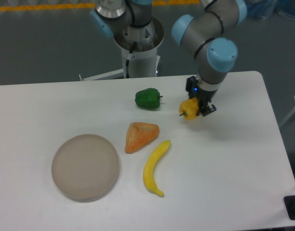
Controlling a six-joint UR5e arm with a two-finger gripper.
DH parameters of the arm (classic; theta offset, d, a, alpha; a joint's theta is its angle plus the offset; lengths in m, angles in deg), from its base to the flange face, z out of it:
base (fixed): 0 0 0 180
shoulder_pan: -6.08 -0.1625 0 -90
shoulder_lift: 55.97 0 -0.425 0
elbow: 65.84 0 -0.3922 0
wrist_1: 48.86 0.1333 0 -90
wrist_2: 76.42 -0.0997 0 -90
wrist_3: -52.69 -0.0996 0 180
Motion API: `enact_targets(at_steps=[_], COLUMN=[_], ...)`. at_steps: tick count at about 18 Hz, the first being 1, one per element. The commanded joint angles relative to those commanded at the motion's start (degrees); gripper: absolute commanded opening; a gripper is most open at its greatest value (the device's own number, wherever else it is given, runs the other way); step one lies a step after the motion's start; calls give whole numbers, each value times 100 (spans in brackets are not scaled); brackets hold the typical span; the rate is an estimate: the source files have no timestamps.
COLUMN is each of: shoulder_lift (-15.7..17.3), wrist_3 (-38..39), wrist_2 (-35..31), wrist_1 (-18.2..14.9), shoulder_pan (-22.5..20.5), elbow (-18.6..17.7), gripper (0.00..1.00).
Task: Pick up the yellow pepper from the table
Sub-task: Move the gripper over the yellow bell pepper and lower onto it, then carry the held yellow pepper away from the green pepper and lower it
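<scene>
Single fixed camera, high front view, looking down across table, facing arm base

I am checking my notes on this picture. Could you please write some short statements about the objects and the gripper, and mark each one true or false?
1. The gripper is shut on the small glossy yellow pepper. True.
2. The green bell pepper touches the yellow pepper. False: they lie clearly apart.
3. The long curved yellow banana lies on the round grey-beige plate. False: it lies on the white table, right of the plate.
4. The orange-pink triangular fruit lies between the green pepper and the banana. True.
</scene>
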Motion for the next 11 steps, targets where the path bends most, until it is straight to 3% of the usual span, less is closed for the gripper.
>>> enact_targets(at_steps=[5, 11], shoulder_lift=[-404, -993], wrist_3=[692, 2002], wrist_2=[9, 26], wrist_1=[-221, -159], shoulder_pan=[201, 544], elbow=[888, 1486], gripper=[30, 23])
